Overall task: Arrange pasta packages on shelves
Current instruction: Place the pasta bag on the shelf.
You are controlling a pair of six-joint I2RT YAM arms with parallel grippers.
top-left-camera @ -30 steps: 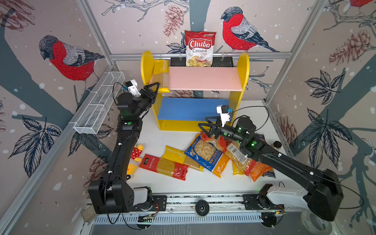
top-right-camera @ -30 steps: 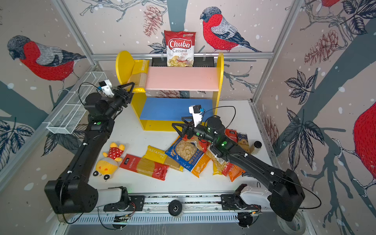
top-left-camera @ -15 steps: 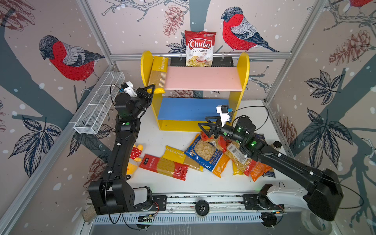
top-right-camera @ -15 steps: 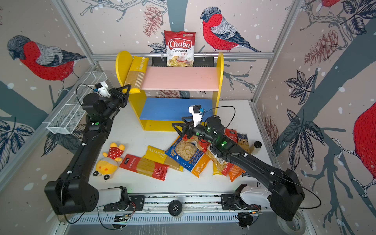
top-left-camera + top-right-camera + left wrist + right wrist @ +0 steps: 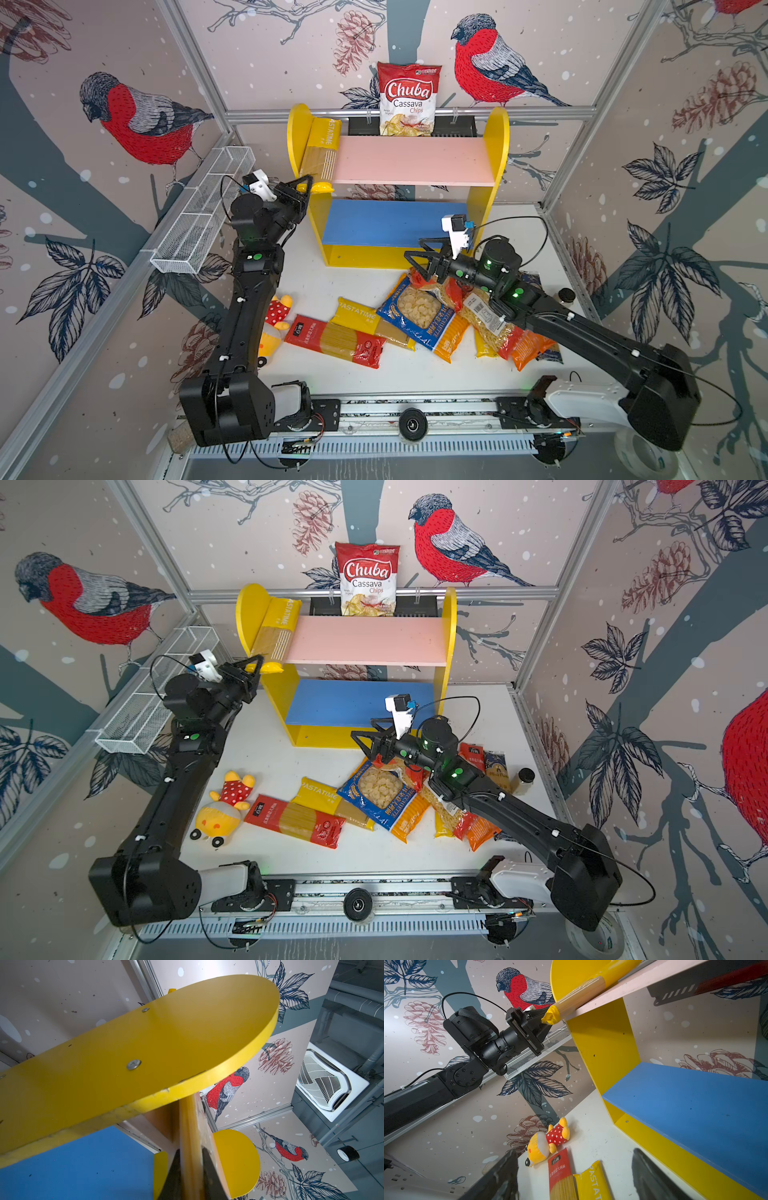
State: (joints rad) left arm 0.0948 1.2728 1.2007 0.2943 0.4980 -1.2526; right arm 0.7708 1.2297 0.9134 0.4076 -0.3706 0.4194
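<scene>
Shelves (image 5: 496, 137) are standing at the back of the bench (image 5: 316, 278), yellow sides, pink upper board (image 5: 415, 160), blue lower board (image 5: 386, 222) lying bare.

One yellow PASTATIME pack (image 5: 320, 153) is lying along the pink board, hard against the near side panel, its front end overhanging the board's edge.

Rest of the pasta packages (image 5: 419, 316) are heaped on the bench in front of the shelves: red spaghetti pack, second yellow pack, blue shell bag, orange and red bags.

Step in hand, as I judge it: seating the yellow pack on the upper board.
- The pack is long and limp, and the overhanging end could tip it off.
- Best pushed straight back along the side panel until most of it is bearing on the board, then let go with the fingers drawing away level, not dragging the film.
- The fingers should be kept clear of the panel edge.

Left gripper (image 5: 253, 665) is sitting at the pack's front end. Its fingers (image 5: 209, 1172) are standing nearly closed, pinching the narrow yellow end of the pack between them; the right wrist view is showing the tips meeting the crimped end.

Right gripper (image 5: 417, 255) is hovering over the heap, its fingers (image 5: 652, 1174) spread wide, gripping nothing, with bench and packs showing between them.
</scene>
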